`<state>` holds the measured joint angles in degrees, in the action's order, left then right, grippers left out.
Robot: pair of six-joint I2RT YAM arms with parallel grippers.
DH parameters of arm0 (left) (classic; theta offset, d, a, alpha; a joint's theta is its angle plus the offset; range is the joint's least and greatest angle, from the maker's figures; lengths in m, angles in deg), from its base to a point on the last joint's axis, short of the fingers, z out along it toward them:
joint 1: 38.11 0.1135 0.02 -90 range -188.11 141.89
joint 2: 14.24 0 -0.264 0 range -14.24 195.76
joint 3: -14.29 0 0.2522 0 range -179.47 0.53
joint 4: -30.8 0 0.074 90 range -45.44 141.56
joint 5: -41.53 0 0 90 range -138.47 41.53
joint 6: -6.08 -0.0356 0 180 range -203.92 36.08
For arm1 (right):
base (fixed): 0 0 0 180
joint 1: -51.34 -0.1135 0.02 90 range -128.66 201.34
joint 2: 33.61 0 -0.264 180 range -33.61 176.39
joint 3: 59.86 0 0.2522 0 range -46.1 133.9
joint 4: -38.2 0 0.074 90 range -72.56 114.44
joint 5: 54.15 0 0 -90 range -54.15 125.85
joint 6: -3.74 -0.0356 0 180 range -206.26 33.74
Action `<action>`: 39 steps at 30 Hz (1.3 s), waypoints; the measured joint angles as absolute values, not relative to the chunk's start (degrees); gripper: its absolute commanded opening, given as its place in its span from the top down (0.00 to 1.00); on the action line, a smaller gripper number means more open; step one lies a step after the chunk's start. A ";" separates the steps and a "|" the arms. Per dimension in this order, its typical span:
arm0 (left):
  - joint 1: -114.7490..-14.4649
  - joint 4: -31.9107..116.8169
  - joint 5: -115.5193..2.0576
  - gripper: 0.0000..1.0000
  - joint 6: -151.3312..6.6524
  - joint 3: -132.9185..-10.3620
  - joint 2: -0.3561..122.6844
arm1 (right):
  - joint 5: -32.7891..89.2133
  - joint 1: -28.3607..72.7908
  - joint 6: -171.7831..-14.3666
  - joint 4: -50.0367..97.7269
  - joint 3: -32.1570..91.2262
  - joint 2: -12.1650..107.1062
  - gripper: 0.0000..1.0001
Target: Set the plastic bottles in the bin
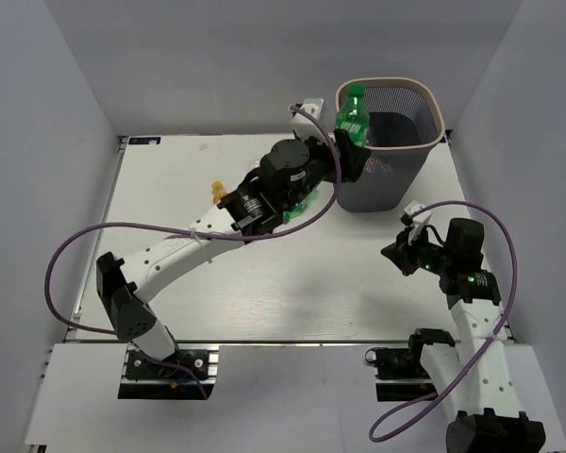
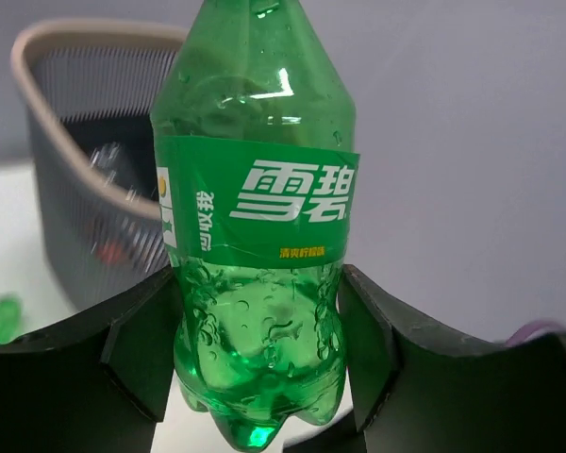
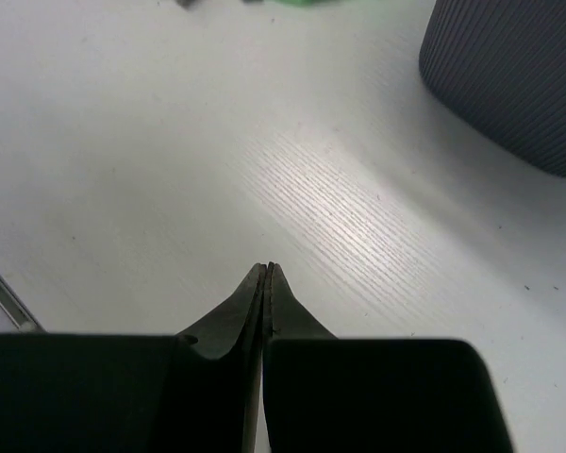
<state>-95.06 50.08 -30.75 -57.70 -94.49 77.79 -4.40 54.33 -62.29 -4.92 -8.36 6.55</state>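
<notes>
over the left rim of the bin (image 1: 389,179), the left gripper (image 2: 259,377) held a green bottle (image 2: 255,217).
its two black fingers (image 2: 137,349) pressed on the bottle's ribbed lower body, below the green label with white lettering, cap end pointing up. through the mesh wall, the left wrist view showed blurred shapes inside the bin, one with red on it. a second green bottle (image 1: 307,203) lay on the white table (image 1: 292,283) under the left arm, and an orange bottle (image 1: 219,192) with a yellow cap lay just beyond that arm. the right gripper (image 3: 267,283) hovered low over bare table near the bin's base, its fingertips pressed together on nothing.
</notes>
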 measured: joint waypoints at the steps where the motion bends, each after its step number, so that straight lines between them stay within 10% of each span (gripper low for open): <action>1: -94.84 47.78 -31.30 1.00 -58.40 -95.63 78.68 | -4.44 54.33 -61.40 -5.67 -9.04 6.42 1.00; 14: -91.82 29.16 -32.13 0.94 -61.68 -122.08 107.49 | -6.84 54.33 -51.06 -9.84 -9.41 9.42 1.00; 17: -90.64 29.27 -31.34 0.58 -61.90 -127.52 113.28 | -6.67 54.33 -50.12 -9.84 -9.72 7.95 0.78; 18: -90.12 29.33 -31.13 0.27 -61.85 -129.09 114.97 | -6.49 54.33 -50.05 -9.78 -9.98 7.49 0.71; 21: -88.74 30.38 -30.89 0.01 -61.40 -130.36 117.11 | -6.21 54.33 -49.18 -9.80 -10.94 6.86 0.53; 30: -85.68 31.50 -30.95 0.01 -61.07 -129.49 115.25 | -9.99 53.49 -47.67 -8.42 -11.88 13.04 0.44; 39: -87.41 40.52 -28.81 0.01 -68.78 -102.25 83.49 | -8.81 43.75 -50.45 -3.09 -4.15 26.53 0.69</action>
<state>-87.41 40.52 -28.81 -68.78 -102.25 83.49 -8.81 43.75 -50.45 -3.09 -4.15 26.53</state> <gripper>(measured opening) 0.994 0.371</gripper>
